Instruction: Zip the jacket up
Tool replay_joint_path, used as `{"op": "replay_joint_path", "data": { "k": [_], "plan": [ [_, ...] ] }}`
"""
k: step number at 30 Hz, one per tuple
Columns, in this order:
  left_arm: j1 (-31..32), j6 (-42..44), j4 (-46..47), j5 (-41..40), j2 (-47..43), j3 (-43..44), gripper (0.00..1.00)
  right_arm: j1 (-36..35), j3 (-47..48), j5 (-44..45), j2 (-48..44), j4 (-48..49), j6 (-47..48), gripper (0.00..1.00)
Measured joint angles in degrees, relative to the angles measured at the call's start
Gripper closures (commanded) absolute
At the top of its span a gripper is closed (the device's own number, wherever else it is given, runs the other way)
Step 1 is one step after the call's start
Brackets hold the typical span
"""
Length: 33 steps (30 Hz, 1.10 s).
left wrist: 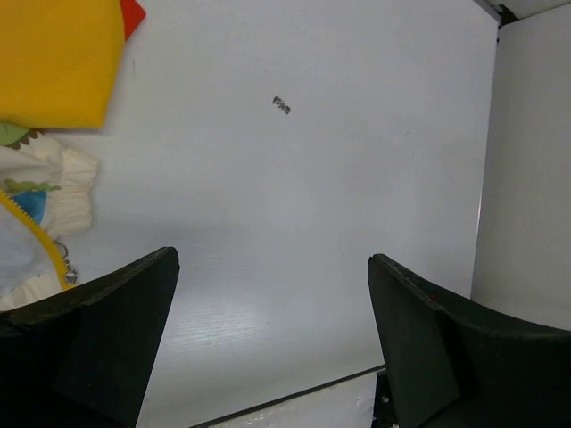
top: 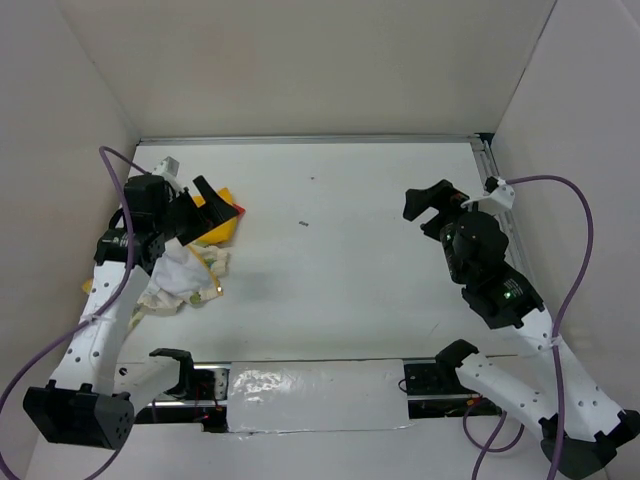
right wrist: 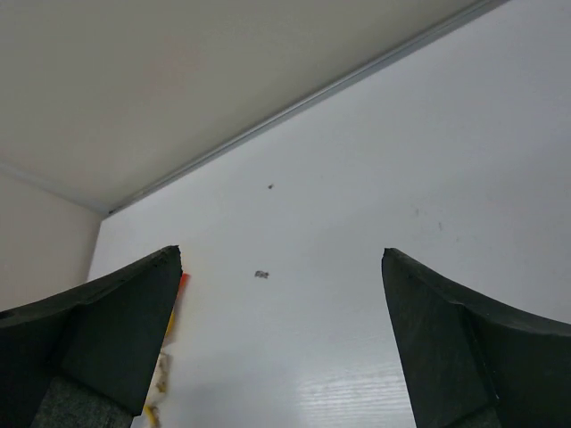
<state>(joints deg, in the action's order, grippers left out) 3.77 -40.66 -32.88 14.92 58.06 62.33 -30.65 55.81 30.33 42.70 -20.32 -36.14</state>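
The jacket (top: 188, 268) lies crumpled at the table's left side, cream with prints, its yellow-orange hood (top: 224, 222) toward the middle. My left gripper (top: 205, 210) hovers over it, open and empty. In the left wrist view the hood (left wrist: 53, 62), a cream cuff (left wrist: 55, 189) and the yellow zipper strip (left wrist: 31, 234) with a small metal pull (left wrist: 65, 270) lie left of my open gripper (left wrist: 272, 260). My right gripper (top: 427, 212) is open and empty at the right, far from the jacket. In its wrist view the gripper (right wrist: 281, 256) shows only a sliver of jacket edge (right wrist: 162, 379).
White walls close in the table on the left, back and right, with a metal rail (top: 310, 139) along the back. A small dark speck (top: 303, 223) lies mid-table. A shiny taped strip (top: 300, 385) runs along the near edge between the arm bases.
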Motion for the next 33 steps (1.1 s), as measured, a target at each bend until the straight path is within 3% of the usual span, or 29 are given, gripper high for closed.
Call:
{"op": "replay_joint_path", "data": {
  "k": [8,17,26,30,31,33],
  "plan": [
    [0.57,-0.11,-3.26,-5.84,1.03,2.75,0.01,0.33,-1.01,5.75,-1.92,-4.79,0.20,0.00],
    [-0.57,-1.73,-4.24,-10.97,6.01,3.08,0.01,0.90,-0.20,5.57,2.97,-6.38,1.57,0.00],
    [-19.98,-15.43,-16.28,-24.00,24.48,8.07,0.01,7.76,-0.83,-4.26,7.45,-4.28,3.13,0.00],
    [-24.26,-17.81,-17.88,-25.44,30.64,7.19,0.01,11.17,-0.85,-11.28,11.58,-2.73,3.52,0.00],
    [-24.68,-17.59,-17.18,-25.42,31.95,6.69,0.17,11.65,-0.87,-12.74,12.48,-2.67,3.67,0.00],
    [-24.90,-15.63,-14.95,-24.65,34.73,6.27,0.60,12.24,-1.14,-15.15,13.62,-2.43,3.69,0.00]
  ]
}}
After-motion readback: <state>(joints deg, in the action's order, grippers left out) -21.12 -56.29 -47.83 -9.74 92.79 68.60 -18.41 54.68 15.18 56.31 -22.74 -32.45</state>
